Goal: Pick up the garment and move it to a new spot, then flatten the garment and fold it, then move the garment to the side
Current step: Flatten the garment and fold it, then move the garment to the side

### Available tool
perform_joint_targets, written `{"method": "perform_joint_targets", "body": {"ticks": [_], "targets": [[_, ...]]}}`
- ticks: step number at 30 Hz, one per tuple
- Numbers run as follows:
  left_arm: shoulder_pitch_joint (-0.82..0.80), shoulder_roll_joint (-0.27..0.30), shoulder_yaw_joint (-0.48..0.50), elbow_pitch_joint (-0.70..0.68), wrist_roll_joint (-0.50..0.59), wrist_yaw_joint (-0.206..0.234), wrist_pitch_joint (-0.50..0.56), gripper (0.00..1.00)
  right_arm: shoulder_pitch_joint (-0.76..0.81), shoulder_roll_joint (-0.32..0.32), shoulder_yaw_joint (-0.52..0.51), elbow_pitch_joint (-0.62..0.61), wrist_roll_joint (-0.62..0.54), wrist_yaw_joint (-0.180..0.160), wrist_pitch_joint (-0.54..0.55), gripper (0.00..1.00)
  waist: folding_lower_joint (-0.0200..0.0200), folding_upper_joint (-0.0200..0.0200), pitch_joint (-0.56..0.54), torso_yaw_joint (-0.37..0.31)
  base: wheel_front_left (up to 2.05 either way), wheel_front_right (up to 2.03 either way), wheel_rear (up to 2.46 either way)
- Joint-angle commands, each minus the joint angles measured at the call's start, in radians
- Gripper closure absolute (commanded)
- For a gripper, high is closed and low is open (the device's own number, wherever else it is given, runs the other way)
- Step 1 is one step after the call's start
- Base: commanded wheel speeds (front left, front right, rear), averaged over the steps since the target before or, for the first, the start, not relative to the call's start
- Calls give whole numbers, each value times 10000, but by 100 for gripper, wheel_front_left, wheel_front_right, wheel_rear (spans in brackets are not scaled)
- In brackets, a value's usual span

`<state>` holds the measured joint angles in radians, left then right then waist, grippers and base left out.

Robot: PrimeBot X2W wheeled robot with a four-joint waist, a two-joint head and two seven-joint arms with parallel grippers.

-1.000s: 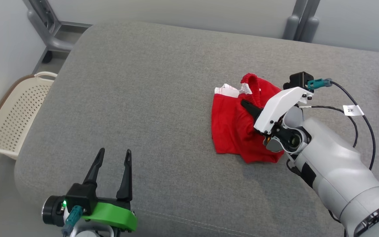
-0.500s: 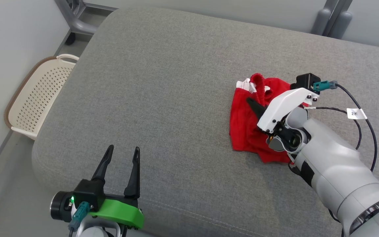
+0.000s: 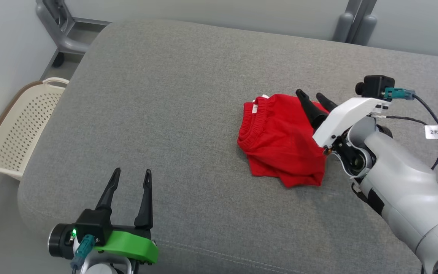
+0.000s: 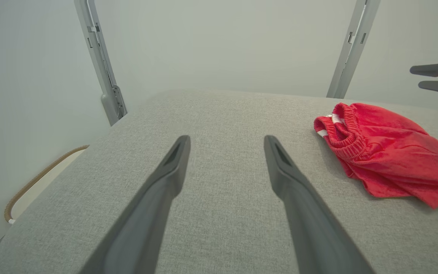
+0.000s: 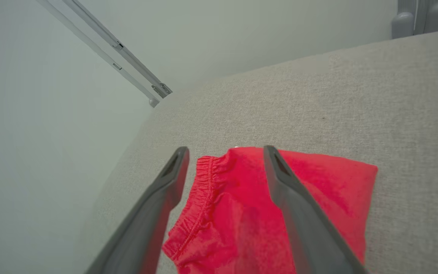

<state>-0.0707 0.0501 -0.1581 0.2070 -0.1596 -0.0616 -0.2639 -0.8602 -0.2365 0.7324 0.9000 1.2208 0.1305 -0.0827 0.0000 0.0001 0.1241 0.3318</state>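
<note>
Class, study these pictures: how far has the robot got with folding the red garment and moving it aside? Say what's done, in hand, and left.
Done: the garment lies folded compactly on the cushion. In hand: nothing gripped; the right gripper hangs open over it, the left gripper open near the front edge. Left: probably moving it aside.

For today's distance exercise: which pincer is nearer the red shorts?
Right. The right pincer hovers over the red shorts; the left pincer sits well apart to their left.
</note>
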Motion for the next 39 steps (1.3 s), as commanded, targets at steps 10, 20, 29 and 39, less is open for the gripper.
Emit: {"method": "perform_joint_targets", "body": {"ticks": [10,20,29,39], "targets": [[259,13,444,-212,335,-5,7,0,524,-725,473,552,-583,1,-664,0,0,-1,-177,-608,0,0,0],[86,12,397,-233,317,-124,7,0,743,-443,565,1144,-293,3,-158,0,0,-1,73,-576,0,0,0],[-55,13,245,-168,188,-93,7,0,783,-96,385,1645,274,3,286,0,0,-1,320,-267,0,0,0],[-118,13,124,-160,81,-5,7,0,893,235,314,1738,914,1,1054,57,0,-1,458,-122,0,0,0]]}}
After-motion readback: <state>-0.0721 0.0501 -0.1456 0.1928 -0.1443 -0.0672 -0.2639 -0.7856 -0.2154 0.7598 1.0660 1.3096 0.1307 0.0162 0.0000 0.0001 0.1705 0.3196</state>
